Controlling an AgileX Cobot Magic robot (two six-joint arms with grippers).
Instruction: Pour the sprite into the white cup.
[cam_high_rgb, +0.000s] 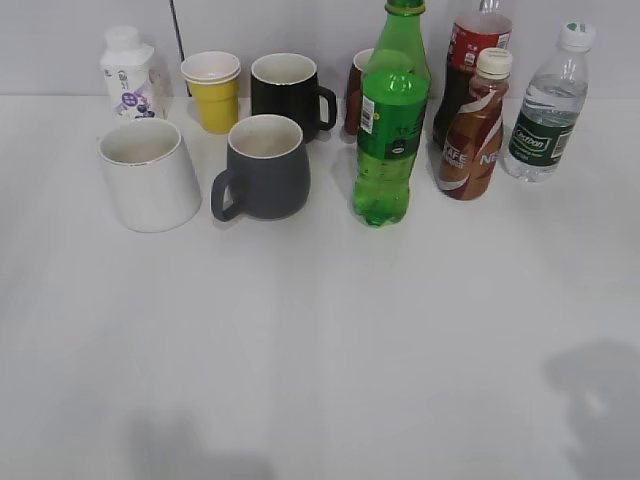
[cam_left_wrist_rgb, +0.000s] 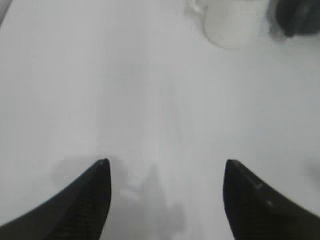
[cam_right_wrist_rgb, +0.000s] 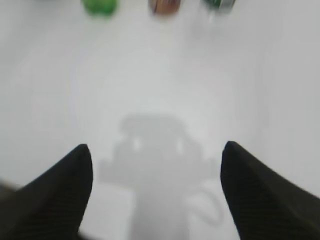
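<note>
On your white surface (cam_high_rgb: 320, 350) two rows of things crowd the far side. The white cup (cam_high_rgb: 149, 174) stands at the left end of the front row, with a dark grey mug (cam_high_rgb: 264, 167) just beside it on its right, handle turned toward the cup. Behind them you have a small white bottle (cam_high_rgb: 130, 74), a yellow paper cup (cam_high_rgb: 213, 91) and a black mug (cam_high_rgb: 289, 92). The sprite (cam_high_rgb: 393, 120) stands upright right of centre, near the grey mug but apart from it. A brown coffee bottle (cam_high_rgb: 476, 128) stands just beside its right, a dark cola bottle (cam_high_rgb: 470, 50) is behind, and a clear water bottle (cam_high_rgb: 547, 105) is further right.

The sprite is tall, translucent green, green-labelled, its cap still on. The cup is plain white with a thin metallic rim line.

Your left hand (cam_left_wrist_rgb: 165, 172) hangs over bare surface, fingers spread wide and holding nothing, the cup ahead at the top of its wrist view. Your right hand (cam_right_wrist_rgb: 156, 155) is likewise spread and empty, with the sprite's base well ahead, up and to the left.
</note>
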